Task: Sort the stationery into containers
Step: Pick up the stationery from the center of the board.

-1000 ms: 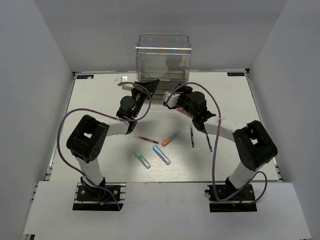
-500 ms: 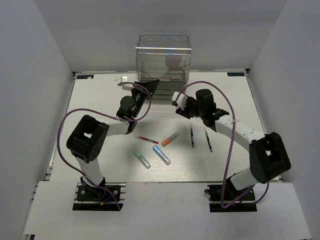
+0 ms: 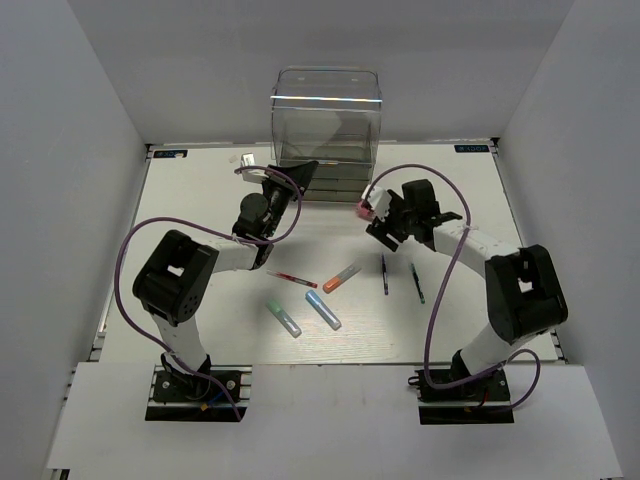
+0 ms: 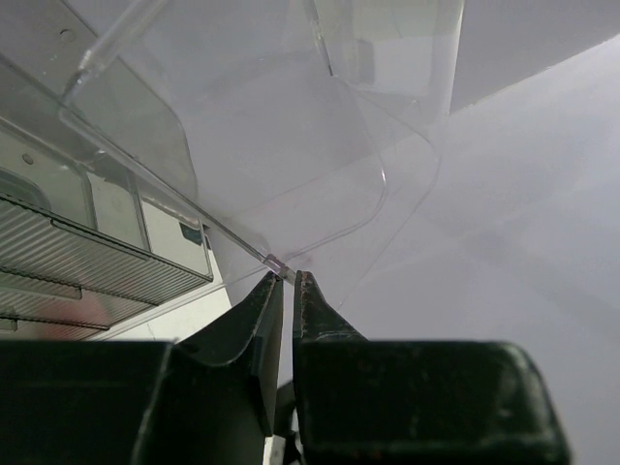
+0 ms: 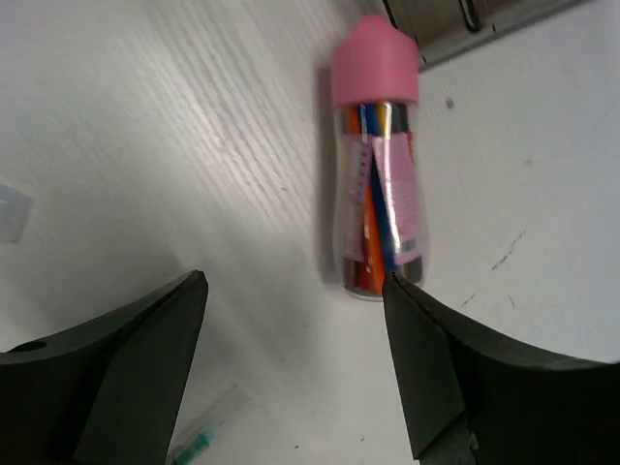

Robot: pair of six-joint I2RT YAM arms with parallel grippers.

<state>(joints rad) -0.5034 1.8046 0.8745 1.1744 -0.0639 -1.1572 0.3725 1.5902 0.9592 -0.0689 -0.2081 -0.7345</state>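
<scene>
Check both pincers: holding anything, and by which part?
Left pincer pinches the clear drawer by its thin rim. Right pincer open, holding nothing.

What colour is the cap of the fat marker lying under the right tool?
Pink. The cap shows best in the right wrist view.

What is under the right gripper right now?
The fat pink marker lies flat on the table below the right gripper's open jaws. In the top view the gripper covers all but its pink end.
</scene>
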